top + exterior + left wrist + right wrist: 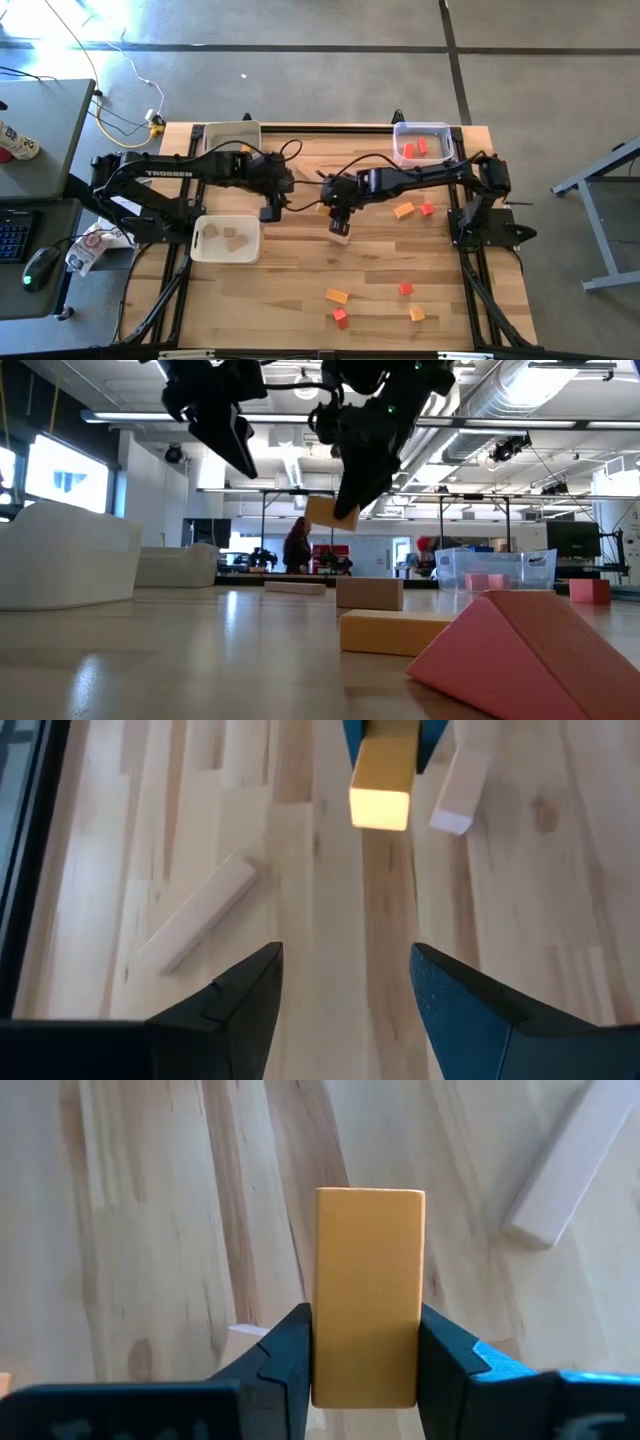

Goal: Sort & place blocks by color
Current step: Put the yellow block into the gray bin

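My right gripper point(340, 224) hangs over the table's middle, shut on an oblong orange block point(367, 1280), which also shows in the low view point(331, 512) above the tabletop. My left gripper point(270, 212) hovers just to its left, open and empty point(345, 982), facing the held block point(381, 782). On the table below lie a plain wooden plank point(195, 913) and a short plain block point(460, 788), each flat on a long face. Loose orange and red blocks point(403, 210) point(427, 209) lie to the right, with others near the front edge point(336, 296). My right gripper pinches the orange block between its two fingers point(285, 1355), which sit on the two long side faces point(325, 1350). The fingers slant down from above and lie along the block's length. Most of the block sticks out past the fingertips. It is lifted clear of the table and tilted.
A pale bin point(226, 238) at the left holds plain wooden blocks. A second pale bin point(232, 133) stands at the far left. A clear bin point(423, 143) at the far right holds red blocks. A big red wedge point(520, 650) and an orange block point(395, 632) lie close to the low camera.
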Motion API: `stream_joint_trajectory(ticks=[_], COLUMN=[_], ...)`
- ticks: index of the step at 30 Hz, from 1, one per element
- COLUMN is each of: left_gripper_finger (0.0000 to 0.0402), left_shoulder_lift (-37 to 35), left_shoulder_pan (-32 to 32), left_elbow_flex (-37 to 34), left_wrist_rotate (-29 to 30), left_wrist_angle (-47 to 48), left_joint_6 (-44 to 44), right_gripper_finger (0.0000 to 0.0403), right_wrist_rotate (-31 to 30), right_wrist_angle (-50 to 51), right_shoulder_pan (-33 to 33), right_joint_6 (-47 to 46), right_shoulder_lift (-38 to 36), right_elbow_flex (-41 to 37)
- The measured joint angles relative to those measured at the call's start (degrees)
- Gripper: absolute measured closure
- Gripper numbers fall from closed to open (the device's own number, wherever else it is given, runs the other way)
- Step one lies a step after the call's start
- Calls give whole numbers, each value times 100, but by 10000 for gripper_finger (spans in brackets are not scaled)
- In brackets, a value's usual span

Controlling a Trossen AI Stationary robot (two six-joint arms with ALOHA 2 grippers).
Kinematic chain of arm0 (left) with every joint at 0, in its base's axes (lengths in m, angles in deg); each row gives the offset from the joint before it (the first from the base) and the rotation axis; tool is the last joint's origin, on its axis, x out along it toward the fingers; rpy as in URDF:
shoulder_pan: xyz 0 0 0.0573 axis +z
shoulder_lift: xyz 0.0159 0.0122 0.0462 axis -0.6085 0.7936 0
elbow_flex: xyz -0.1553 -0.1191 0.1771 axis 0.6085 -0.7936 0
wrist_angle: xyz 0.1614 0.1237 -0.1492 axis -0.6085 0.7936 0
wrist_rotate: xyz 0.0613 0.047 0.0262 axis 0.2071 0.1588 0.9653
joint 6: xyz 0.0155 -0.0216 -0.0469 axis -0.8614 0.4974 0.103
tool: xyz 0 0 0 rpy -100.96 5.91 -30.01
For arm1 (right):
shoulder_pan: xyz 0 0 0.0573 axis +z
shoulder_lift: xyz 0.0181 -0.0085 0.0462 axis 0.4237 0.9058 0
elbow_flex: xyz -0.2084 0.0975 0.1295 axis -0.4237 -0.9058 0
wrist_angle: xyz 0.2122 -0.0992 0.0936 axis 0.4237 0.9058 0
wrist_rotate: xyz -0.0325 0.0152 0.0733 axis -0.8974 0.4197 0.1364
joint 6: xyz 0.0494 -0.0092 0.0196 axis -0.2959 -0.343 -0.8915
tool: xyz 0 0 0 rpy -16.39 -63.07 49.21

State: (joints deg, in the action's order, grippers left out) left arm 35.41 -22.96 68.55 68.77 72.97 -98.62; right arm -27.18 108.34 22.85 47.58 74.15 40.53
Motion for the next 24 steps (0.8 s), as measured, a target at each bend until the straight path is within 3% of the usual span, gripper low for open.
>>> stream_joint_trajectory(ticks=[24], left_gripper_finger=[197], left_shoulder_lift=[0], left_shoulder_pan=[-376], left_elbow_flex=[0], left_wrist_rotate=[-56], left_wrist_angle=[-1117], left_joint_6=[46], right_gripper_finger=[296], right_wrist_rotate=[108], right_wrist_angle=[-1065], right_shoulder_pan=[-2], right_joint_6=[898], right_shoulder_lift=[-433], right_elbow_flex=[0])
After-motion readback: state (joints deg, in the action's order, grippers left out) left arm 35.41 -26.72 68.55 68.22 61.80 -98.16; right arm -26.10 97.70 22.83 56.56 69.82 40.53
